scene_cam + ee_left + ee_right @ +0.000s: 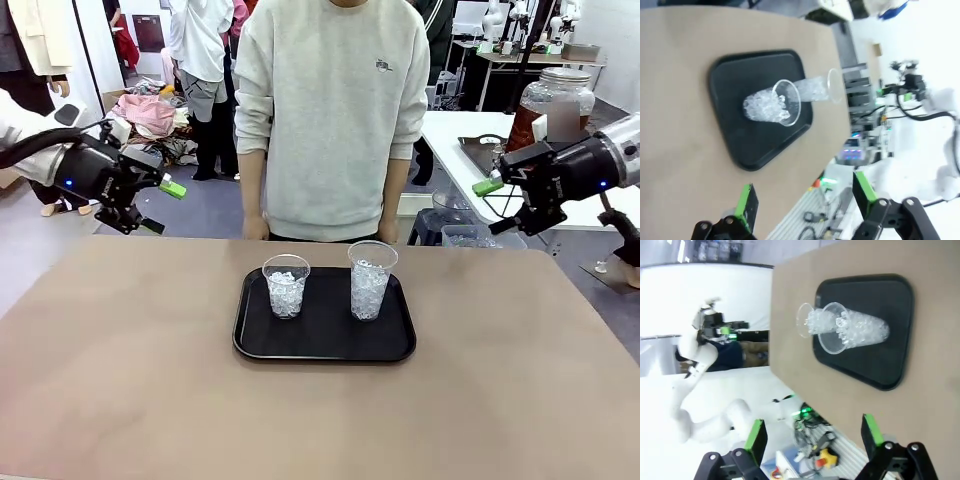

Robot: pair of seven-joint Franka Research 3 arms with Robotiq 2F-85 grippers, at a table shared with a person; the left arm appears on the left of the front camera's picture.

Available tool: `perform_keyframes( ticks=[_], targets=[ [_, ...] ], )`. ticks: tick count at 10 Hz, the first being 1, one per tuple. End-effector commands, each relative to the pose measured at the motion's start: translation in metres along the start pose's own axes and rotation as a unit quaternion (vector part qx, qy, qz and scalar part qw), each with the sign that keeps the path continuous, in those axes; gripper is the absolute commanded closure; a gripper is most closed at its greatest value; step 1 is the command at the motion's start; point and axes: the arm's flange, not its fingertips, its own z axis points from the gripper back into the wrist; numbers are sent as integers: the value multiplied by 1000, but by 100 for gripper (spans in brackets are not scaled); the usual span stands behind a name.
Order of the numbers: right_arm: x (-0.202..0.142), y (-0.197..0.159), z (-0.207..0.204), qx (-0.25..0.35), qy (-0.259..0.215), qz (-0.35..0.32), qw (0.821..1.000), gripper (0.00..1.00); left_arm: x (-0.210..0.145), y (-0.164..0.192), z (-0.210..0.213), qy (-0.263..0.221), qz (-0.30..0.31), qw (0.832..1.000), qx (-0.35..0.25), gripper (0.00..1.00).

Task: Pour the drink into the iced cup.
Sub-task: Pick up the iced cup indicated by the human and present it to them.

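Evidently we hold the left gripper (162,207) and the right gripper (495,206) wide open and empty at the sides, probably so the clear ice-filled plastic cups (286,288) (371,281) on the black rectangular tray (325,352) are reachable.

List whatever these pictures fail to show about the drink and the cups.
- Front view: the dispenser jar stands far off, with its lower part behind the right hand. Any tap, and how much drink it holds, cannot be made out.
- Left wrist view: the shorter cup covers the base of the taller cup.
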Motion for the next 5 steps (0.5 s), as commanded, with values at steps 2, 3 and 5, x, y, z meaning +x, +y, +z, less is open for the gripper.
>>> perform_keyframes(
  ticks=[2,3,5],
  targets=[
    [19,-24,7,91,13,-59,994,0,10,19,1,-2,38,996,-80,0],
    [21,-33,7,101,10,-69,992,0,11,27,-1,4,45,994,-95,0],
    [23,-54,4,119,8,-84,989,0,12,42,-2,9,60,992,-115,0]
  ],
)
